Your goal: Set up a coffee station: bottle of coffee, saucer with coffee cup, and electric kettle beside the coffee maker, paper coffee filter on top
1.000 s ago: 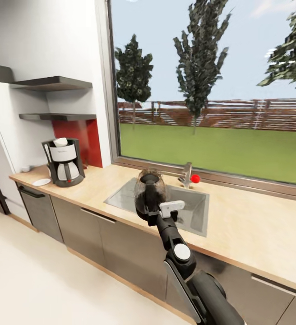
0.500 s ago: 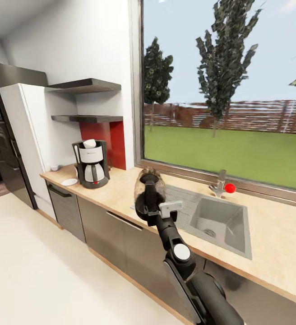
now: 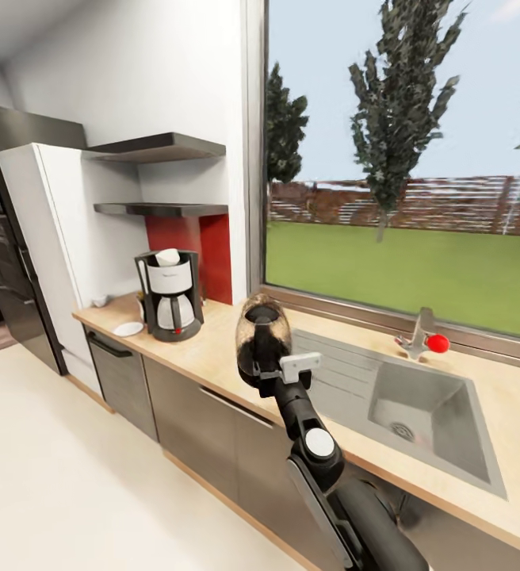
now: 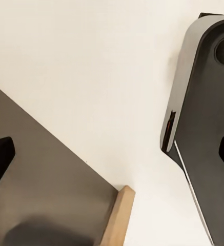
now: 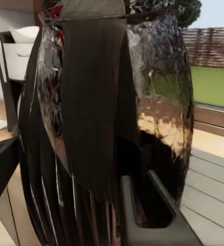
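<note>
My right gripper (image 3: 271,366) is shut on the electric kettle (image 3: 261,337), holding it upright in the air in front of the countertop (image 3: 212,353); in the right wrist view its glass body (image 5: 155,102) is very close. The coffee maker (image 3: 171,295) stands at the counter's far left end with a white paper coffee filter (image 3: 167,256) on top. The saucer (image 3: 128,328) lies just left of it, with nothing on it. A small pale thing (image 3: 100,300), perhaps the coffee cup, sits by the wall. My left gripper (image 4: 112,156) is open over the floor.
A steel sink (image 3: 418,404) with a faucet (image 3: 420,333) and red knob (image 3: 437,342) is set in the counter at the right. Two dark shelves (image 3: 165,209) hang above the coffee maker. A tall white panel (image 3: 50,238) and dark appliance stand left. Floor lies open at left.
The camera has swung left, so counter, sink and coffee maker have slid right in the picture. The kettle stays held in the same spot before the arm.
</note>
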You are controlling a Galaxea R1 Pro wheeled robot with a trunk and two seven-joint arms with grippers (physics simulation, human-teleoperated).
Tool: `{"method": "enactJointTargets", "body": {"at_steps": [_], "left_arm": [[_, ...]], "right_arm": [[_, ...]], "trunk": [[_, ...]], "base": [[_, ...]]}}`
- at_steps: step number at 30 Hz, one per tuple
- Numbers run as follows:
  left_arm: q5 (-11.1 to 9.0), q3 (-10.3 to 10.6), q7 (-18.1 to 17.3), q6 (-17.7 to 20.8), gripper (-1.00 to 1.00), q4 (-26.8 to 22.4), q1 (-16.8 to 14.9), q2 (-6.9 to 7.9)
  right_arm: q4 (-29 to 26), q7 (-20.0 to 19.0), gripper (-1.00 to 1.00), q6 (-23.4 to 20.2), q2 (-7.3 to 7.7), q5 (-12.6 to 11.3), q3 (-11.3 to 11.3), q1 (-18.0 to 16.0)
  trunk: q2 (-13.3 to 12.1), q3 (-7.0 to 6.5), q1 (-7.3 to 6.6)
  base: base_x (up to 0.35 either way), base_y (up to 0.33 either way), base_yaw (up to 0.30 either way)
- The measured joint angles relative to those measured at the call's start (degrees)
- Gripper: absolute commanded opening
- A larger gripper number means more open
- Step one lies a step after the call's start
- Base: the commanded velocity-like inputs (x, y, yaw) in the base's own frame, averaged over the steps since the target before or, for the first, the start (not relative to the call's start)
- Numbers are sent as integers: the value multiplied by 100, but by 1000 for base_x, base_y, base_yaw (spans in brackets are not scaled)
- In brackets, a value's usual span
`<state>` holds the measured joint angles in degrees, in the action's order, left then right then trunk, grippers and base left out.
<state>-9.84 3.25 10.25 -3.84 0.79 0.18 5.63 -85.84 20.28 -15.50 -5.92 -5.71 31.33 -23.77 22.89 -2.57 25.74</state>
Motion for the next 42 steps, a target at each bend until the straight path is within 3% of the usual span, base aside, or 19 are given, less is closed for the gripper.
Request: {"method": "enactJointTargets", "body": {"at_steps": [21, 42], "left_arm": [[4, -1, 0, 0, 100, 0, 0, 11], [0, -1, 16, 0, 100, 0, 0, -8]], "right_arm": [[235, -1, -100, 22, 11, 16, -10, 0], [579, 8, -100, 124, 14, 25, -18, 0]], "trunk": [[0, 0, 0], [0, 0, 0]], "base": [[277, 226, 0], [321, 91, 0]]}}
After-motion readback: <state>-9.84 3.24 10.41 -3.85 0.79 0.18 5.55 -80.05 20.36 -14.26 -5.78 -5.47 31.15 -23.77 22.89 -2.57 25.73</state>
